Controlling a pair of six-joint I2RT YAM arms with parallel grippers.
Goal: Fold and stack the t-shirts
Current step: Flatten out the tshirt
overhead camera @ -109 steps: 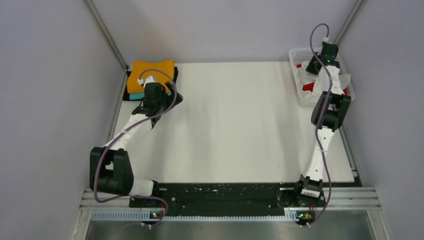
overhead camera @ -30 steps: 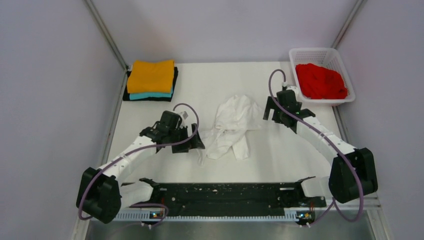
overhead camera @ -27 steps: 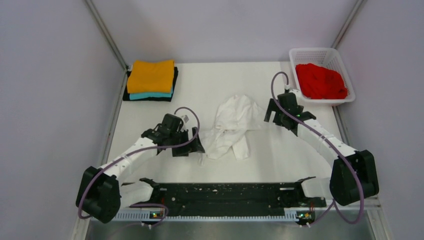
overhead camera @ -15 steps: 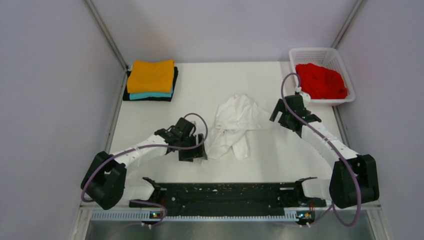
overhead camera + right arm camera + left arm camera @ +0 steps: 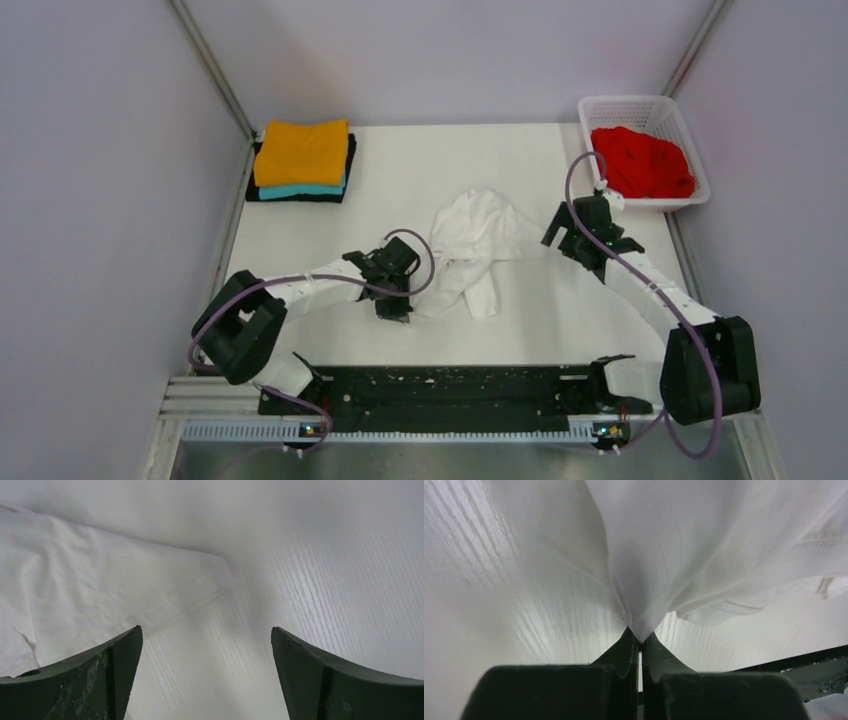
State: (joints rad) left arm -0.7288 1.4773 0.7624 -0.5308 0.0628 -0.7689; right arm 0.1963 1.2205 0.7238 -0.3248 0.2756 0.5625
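While my left hand (image 5: 640, 640) is pinched shut on a small peak of the white t-shirt (image 5: 470, 245), the cloth fans up and away from its tips. Overhead, that grip sits at the shirt's near-left edge.

The shirt lies crumpled in the middle of the worktop (image 5: 450, 150). Its long axis runs from that grip away and rightward, towards my right hand (image 5: 205, 635), which is spread wide and holds nothing. A flat edge of the shirt lies just ahead of it, off to one side and not touching, so I judge the right arm the nearer one for the far end.

I cannot tell whether I have pinched hem, sleeve or shoulder, because the bunching hides collar and seams.

The orange t-shirt (image 5: 300, 150) sits folded on the teal t-shirt (image 5: 300, 190) at far left. The red t-shirt (image 5: 640, 160) lies heaped in the basket (image 5: 630, 101).
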